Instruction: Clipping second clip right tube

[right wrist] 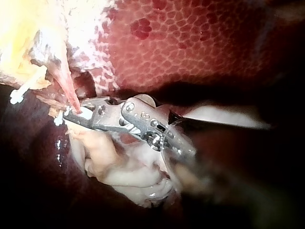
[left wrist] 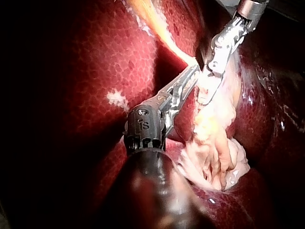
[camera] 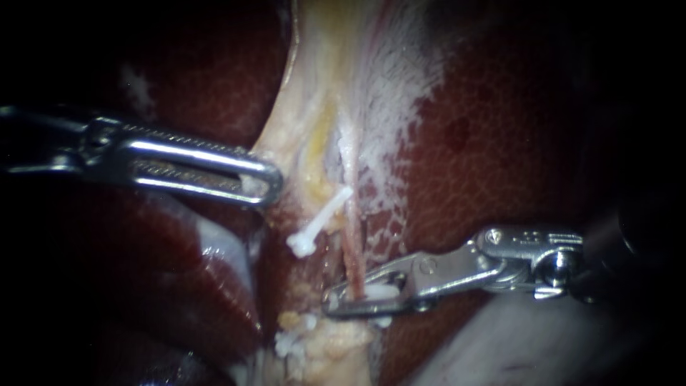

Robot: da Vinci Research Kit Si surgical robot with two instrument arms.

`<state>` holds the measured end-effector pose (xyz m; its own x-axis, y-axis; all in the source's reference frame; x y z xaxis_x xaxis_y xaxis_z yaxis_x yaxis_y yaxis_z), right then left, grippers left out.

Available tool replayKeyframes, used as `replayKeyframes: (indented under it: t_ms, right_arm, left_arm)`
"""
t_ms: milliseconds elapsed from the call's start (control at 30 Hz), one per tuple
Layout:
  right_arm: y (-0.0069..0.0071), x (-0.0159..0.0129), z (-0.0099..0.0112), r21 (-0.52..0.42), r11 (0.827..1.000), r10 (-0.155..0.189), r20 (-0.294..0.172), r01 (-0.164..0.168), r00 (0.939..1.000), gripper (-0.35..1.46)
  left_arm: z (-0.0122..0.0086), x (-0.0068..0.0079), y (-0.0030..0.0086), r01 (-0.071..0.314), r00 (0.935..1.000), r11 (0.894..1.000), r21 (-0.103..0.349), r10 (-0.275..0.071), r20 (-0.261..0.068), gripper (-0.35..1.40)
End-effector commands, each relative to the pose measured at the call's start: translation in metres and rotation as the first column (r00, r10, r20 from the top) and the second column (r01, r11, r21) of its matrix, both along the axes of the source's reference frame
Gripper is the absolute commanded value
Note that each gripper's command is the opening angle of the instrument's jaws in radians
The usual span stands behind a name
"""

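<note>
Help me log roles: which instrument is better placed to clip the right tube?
Right. My right instrument holds a white clip in its jaws around the right tube. My left instrument is shut on pale tissue beside it, probably best kept there.

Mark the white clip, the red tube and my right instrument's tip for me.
White clip (camera: 319, 220): endoscope view, mid-bar.
Red tube (camera: 351, 246): endoscope view, stretch above the instrument.
Right instrument (camera: 333, 300): endoscope view, its tip.

Thin reddish right tube (camera: 351, 246), taut, running down between the right instrument's (camera: 334, 300) jaws, white clip (camera: 382, 292) held in those jaws beside it
</note>
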<state>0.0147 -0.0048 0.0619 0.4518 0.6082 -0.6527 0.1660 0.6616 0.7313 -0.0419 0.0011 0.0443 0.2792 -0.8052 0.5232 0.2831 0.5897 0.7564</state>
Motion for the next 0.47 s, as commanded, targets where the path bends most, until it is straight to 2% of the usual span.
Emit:
replayKeyframes:
  t_ms: [33,467]
  right_arm:
    - [0.0,0.0,-0.0001,0.0,1.0,0.0,-0.001,0.0,1.0,-0.35]
    - [0.0,-0.0001,-0.0001,0.0,1.0,-0.001,-0.001,0.001,1.0,-0.35]
  left_arm:
    - [0.0,0.0,0.0,0.0,1.0,1.0,0.0,0.0,0.0,-0.35]
    - [0.0,0.0,0.0,0.0,1.0,1.0,0.0,0.0,0.0,-0.35]
